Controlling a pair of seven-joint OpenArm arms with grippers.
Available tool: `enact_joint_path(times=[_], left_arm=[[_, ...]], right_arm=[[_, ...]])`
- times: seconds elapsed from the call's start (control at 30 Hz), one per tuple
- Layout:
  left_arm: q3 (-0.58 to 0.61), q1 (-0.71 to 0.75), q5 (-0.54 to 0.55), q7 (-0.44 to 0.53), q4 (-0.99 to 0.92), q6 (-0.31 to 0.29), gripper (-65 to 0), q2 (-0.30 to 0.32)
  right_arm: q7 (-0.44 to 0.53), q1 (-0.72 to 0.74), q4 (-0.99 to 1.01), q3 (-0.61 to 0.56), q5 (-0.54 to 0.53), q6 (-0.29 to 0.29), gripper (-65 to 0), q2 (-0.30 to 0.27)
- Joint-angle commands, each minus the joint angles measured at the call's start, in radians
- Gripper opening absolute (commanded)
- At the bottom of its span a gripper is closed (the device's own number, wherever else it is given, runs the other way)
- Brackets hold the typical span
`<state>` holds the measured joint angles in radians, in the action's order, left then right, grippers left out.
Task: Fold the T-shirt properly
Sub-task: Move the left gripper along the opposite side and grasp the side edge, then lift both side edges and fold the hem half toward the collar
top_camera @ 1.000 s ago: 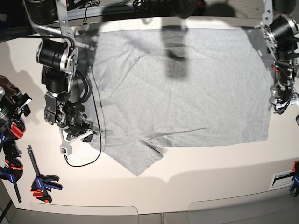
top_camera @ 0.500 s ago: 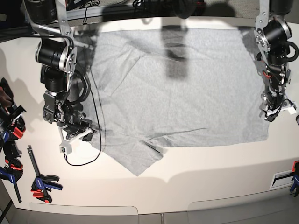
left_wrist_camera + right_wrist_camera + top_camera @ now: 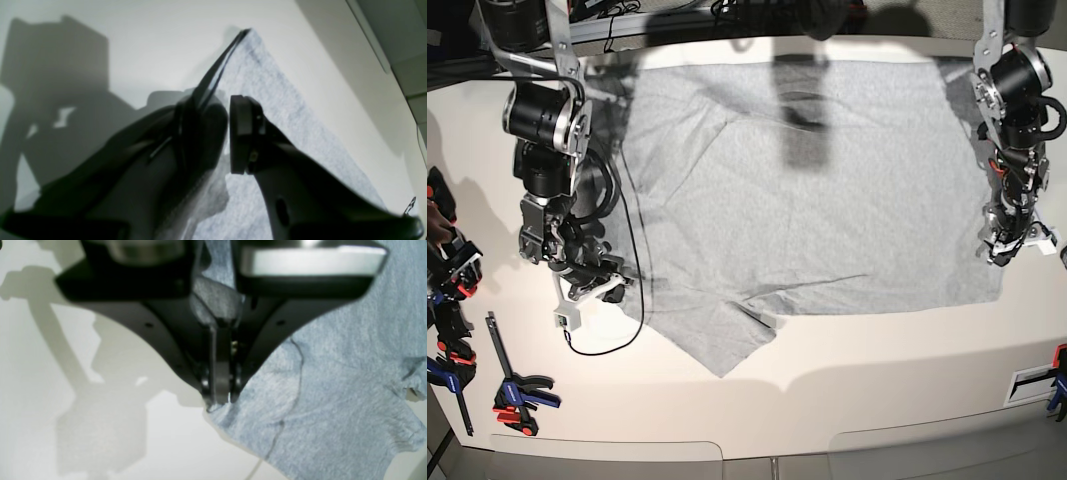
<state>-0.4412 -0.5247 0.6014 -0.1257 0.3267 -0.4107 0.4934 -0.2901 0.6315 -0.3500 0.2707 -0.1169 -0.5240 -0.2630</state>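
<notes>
Both claws worked the side edges of the T-shirt (image 3: 807,190), spread flat across the middle of the pale table (image 3: 877,380).

The right claw (image 3: 218,400) was pinched fully closed on the shirt's edge. The left claw (image 3: 228,130) stood with a narrow gap between its pads at the hem corner; whether any cloth sat between them could not be told. A good fold likely wanted the left pads well over the hem before closing, then both edges lifted level. The cloth was thin, soft grey heather knit, lightly creased, one sleeve (image 3: 717,340) jutting to a point.
</notes>
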Motion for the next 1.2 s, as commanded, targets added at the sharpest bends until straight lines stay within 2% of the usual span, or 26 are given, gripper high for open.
enact_joint_path(times=[0.0,0.6,0.93,1.07,1.17], left_arm=[[-0.002,-0.030,0.007,0.030,0.011,-0.008,-49.1,0.019],[0.005,-0.050,0.008,0.022,0.011,-0.011,-49.5,0.019],[0.205,-0.097,0.008,0.045,0.011,-0.011,-49.5,0.019],[0.233,-0.099,0.006,0.051,0.011,-0.011,-49.5,0.019],[0.233,-0.098,-0.042,0.085,0.011,0.012,-49.5,0.019]], right_arm=[[-0.052,0.003,0.002,-0.003,0.039,0.014,-65.0,-0.003],[-0.039,0.003,0.002,-0.003,0.039,0.014,-65.0,-0.003],[-0.034,0.003,0.002,-0.003,0.039,0.014,-65.0,-0.003],[-0.031,0.003,0.002,-0.003,0.039,0.014,-65.0,-0.003],[-0.031,0.003,0.002,-0.003,0.038,0.014,-65.0,-0.003]])
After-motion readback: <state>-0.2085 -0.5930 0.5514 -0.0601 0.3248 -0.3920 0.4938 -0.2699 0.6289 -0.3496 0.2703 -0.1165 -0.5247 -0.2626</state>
